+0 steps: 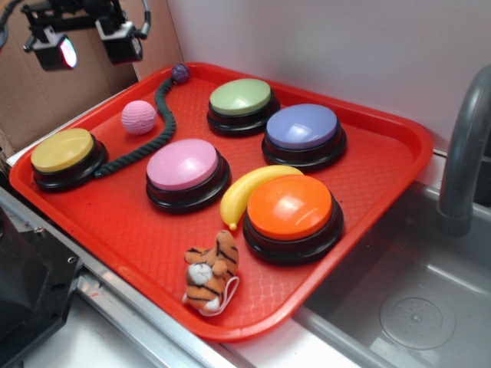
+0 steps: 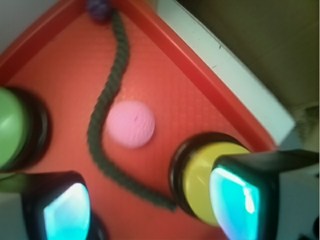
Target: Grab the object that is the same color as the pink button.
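Gripper (image 2: 150, 210) is spread wide and holding nothing, hanging above the red tray (image 1: 383, 165) without touching anything. The pink ball (image 2: 131, 124) sits on the tray just beside the dark green rope (image 2: 107, 100), near the yellow button (image 1: 63, 149), well behind the pink button (image 1: 182, 164).

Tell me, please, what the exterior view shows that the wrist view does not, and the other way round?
Only the exterior view shows the pink button, the lavender-blue button, the orange button, the banana, the toy tiger and the sink. Only the wrist view shows the fingers' glowing pads close up, spread wide above the tray. Both show the pink ball beside the dark green rope, the purple ball tip, the yellow button, the green button and the open gripper.
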`<move>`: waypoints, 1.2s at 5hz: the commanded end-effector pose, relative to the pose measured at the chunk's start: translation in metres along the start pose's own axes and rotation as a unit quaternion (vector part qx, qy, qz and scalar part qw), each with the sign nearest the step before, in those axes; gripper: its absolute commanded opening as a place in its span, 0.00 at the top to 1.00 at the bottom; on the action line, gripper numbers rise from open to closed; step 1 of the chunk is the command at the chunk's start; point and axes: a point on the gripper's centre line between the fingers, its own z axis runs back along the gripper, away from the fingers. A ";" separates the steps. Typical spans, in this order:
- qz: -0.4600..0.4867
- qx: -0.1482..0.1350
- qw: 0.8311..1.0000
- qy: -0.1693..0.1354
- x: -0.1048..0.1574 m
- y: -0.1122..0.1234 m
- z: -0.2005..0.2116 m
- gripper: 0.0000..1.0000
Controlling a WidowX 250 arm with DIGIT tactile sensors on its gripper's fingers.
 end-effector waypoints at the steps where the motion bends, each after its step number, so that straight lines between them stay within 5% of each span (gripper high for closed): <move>1: 0.010 -0.012 1.000 -0.017 0.022 0.004 -0.040 0.00; 3: -0.028 -0.020 0.999 -0.008 0.028 -0.002 -0.077 0.00; 4: -0.032 -0.026 0.999 -0.007 0.025 -0.003 -0.080 0.91; 6: -0.025 -0.022 0.999 -0.012 0.030 0.001 -0.056 1.00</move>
